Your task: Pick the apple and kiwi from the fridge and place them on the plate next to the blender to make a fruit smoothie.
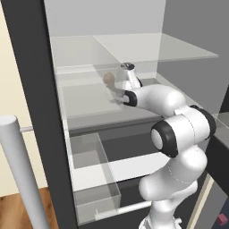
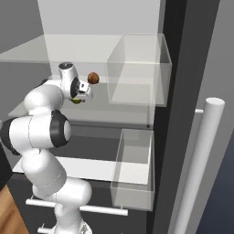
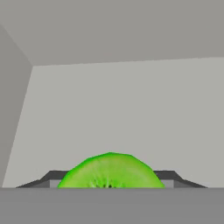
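The fridge (image 1: 31, 89) stands open, and my arm reaches onto its middle glass shelf (image 2: 114, 116). In the hand view the kiwi (image 3: 110, 171) shows its bright green cut face low in the middle. My gripper (image 3: 111, 180) is shut on it, a dark fingertip (image 3: 51, 178) pressed to each side. From the right base view the gripper (image 2: 82, 94) points down at the shelf, with a sliver of the kiwi (image 2: 77, 101) under the hand. The plate and the blender are out of view.
The apple, brown and round, sits on the same shelf just behind the hand. A clear bin (image 2: 137, 68) hangs at the shelf's right, and another clear bin (image 2: 132, 164) is below. The long grey bar handle (image 2: 201, 160) rises near the right camera.
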Controlling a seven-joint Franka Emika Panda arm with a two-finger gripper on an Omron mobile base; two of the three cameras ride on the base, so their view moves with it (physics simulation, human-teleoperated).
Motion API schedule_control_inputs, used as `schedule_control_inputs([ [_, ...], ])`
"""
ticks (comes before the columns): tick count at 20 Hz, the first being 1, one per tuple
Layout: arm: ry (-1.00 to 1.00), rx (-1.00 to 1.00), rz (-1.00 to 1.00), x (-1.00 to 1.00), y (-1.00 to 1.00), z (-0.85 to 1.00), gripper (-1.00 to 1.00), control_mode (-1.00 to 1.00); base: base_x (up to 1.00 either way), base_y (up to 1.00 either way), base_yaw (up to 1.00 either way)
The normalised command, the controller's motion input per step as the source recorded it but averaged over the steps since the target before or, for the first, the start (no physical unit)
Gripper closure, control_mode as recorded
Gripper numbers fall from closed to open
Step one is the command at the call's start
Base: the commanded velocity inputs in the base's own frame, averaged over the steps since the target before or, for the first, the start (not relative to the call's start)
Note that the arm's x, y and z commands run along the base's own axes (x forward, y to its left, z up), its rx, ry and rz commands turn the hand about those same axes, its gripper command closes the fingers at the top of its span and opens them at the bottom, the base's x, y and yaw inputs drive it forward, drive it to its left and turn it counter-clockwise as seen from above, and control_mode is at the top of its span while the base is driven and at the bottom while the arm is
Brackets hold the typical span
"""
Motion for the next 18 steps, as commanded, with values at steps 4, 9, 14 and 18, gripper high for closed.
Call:
schedule_control_inputs([
  [4, -0.02, 0.00, 0.00, -0.17, 0.00, -0.01, 1.00, -1.00, 0.00, 0.00, 0.00],
  [9, -0.16, 0.00, 0.00, -0.67, 0.00, 0.00, 1.00, -1.00, 0.00, 0.00, 0.00],
  [14, -0.32, 0.00, 0.00, -0.97, 0.00, 0.17, 1.00, -1.00, 0.00, 0.00, 0.00],
  [18, -0.11, 0.00, -0.01, -1.00, 0.00, 0.83, 1.00, -1.00, 0.00, 0.00, 0.00],
])
